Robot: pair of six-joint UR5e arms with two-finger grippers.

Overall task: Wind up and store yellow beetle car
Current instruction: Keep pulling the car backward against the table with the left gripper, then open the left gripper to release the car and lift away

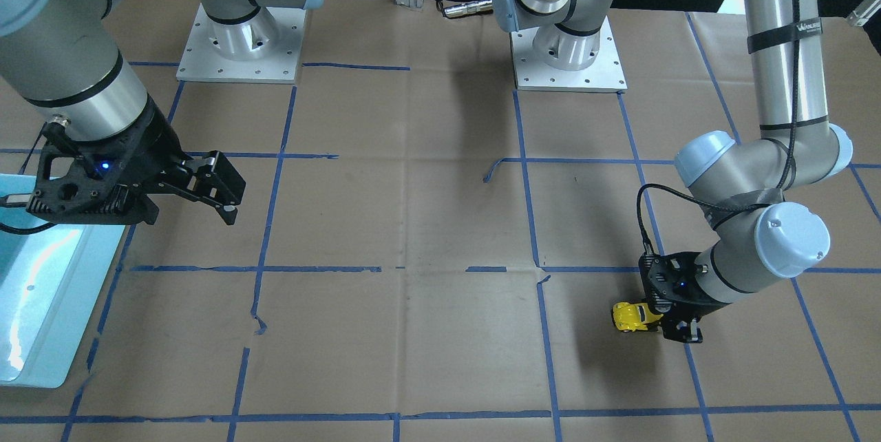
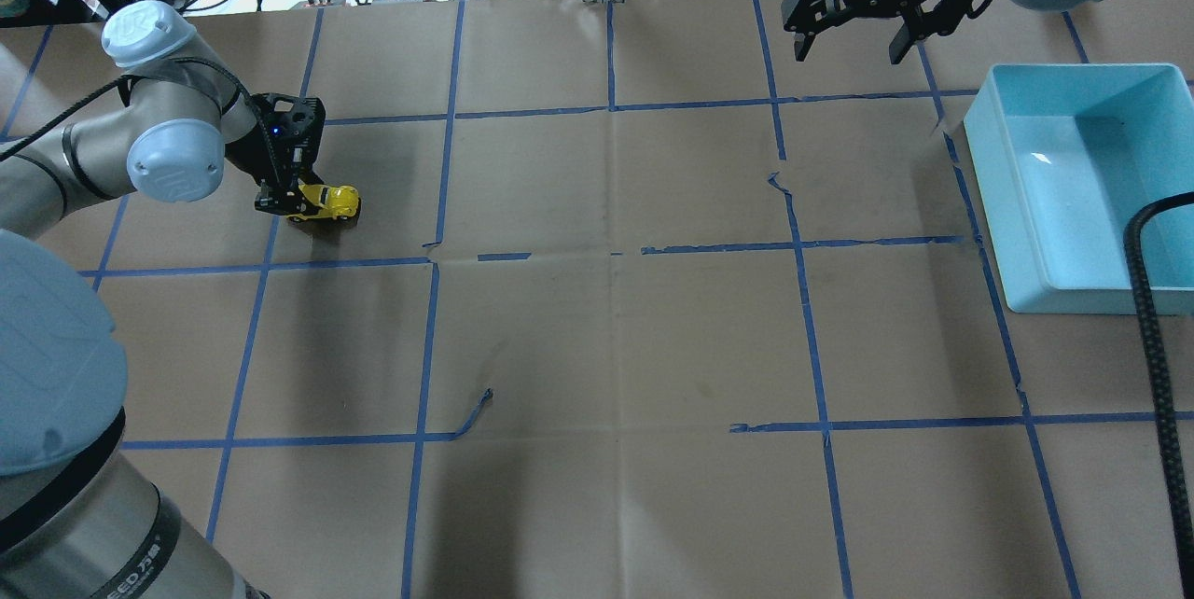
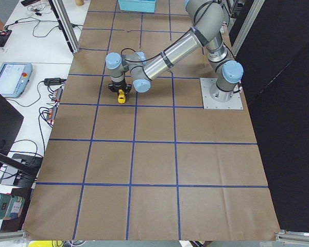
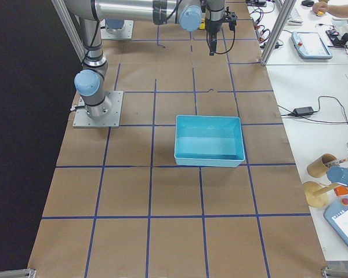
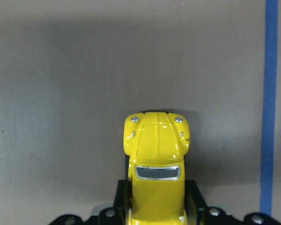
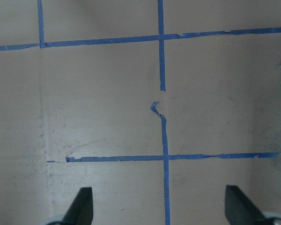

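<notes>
Here, left claw (image 2: 300, 203) pinching yellow beetle car (image 2: 336, 200), right claw (image 2: 849, 48) spread, UR logo on left arm's joint cap (image 2: 142, 22).

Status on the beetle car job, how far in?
Done: the left hand is shut on the rear of the yellow beetle car. In hand: the car sits on the table in that grip; whether it is wound yet cannot be told. Left: storing it, presumably in the blue bin, far across the table beside the open right hand.
</notes>
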